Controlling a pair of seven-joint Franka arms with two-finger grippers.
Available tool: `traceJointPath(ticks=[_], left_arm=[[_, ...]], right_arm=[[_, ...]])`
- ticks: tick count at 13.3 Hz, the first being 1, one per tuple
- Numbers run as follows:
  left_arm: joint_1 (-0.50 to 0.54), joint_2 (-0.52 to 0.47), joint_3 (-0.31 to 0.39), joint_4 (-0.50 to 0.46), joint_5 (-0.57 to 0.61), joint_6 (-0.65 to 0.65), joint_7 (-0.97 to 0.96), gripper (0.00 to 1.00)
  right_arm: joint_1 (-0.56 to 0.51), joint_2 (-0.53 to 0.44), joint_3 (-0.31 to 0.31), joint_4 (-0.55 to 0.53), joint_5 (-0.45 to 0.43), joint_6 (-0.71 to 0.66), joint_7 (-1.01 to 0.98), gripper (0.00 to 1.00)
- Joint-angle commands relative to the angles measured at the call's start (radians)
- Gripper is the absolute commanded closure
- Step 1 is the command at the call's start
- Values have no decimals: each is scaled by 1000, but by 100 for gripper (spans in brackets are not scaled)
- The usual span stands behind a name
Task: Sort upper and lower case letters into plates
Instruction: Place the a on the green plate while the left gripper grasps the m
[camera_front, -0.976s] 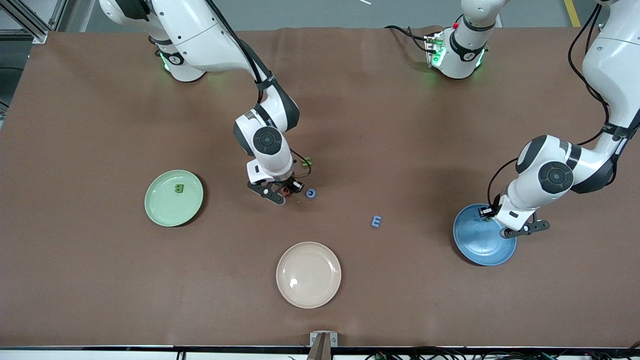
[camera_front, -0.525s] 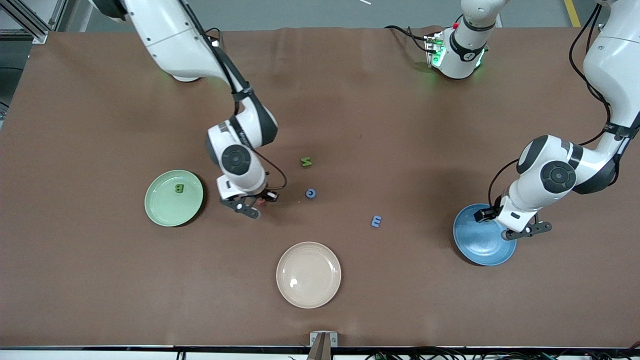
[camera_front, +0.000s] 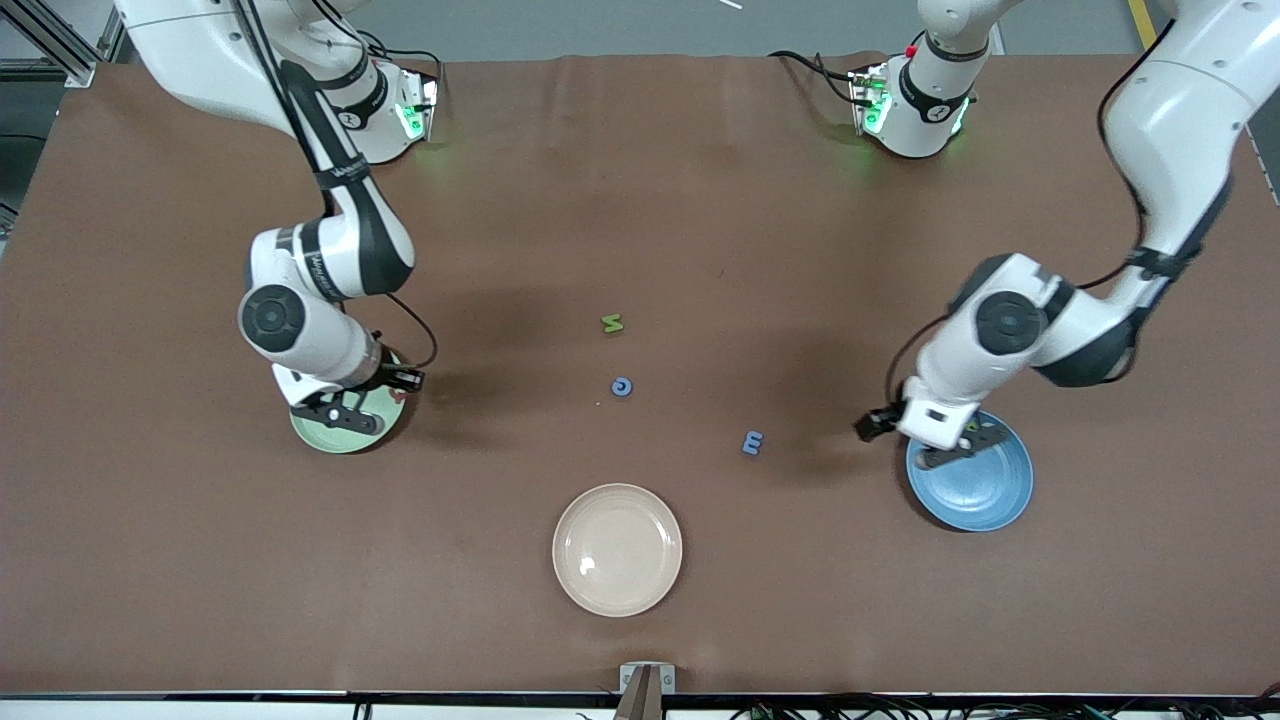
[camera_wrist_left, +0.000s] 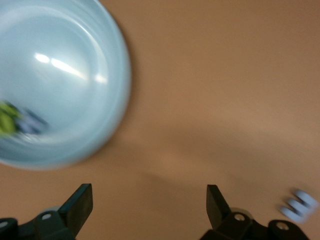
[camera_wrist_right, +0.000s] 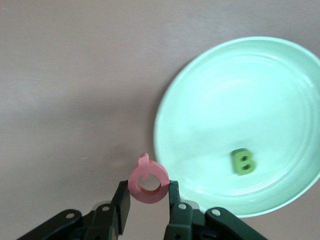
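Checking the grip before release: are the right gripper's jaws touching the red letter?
Touching. The right wrist view shows the right gripper jaws pressed against both sides of the red letter.

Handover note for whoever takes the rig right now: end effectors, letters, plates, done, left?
Right end effector: shut on the red letter, at the green plate's rim.
Left end effector: open, empty, at the blue plate's edge.
Done: green B in the green plate; blurred pieces in the blue plate.
Left: drop the red letter; sort the green letter, blue round letter and blue m on the table. Beige plate is unused.
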Motion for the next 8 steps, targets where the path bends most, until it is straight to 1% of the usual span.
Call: traceJointPath(ticks=[1, 3, 5, 7, 8], left_arm=[[-138, 8, 51, 37, 0, -7, -123, 0], [-234, 34, 100, 89, -16, -7, -253, 0], [-313, 67, 143, 141, -20, -7, -384, 0], [-394, 108, 192, 196, -22, -5, -512, 0], [-440, 129, 216, 227, -22, -5, -588, 1]], right_arm=[[-41, -40, 22, -144, -11, 151, -44, 100], [-57, -19, 22, -155, -9, 201, -60, 100], [-80, -5, 23, -155, -9, 206, -78, 99], [-89, 9, 23, -155, -9, 210, -80, 97], [-95, 10, 23, -153, -9, 210, -80, 86]])
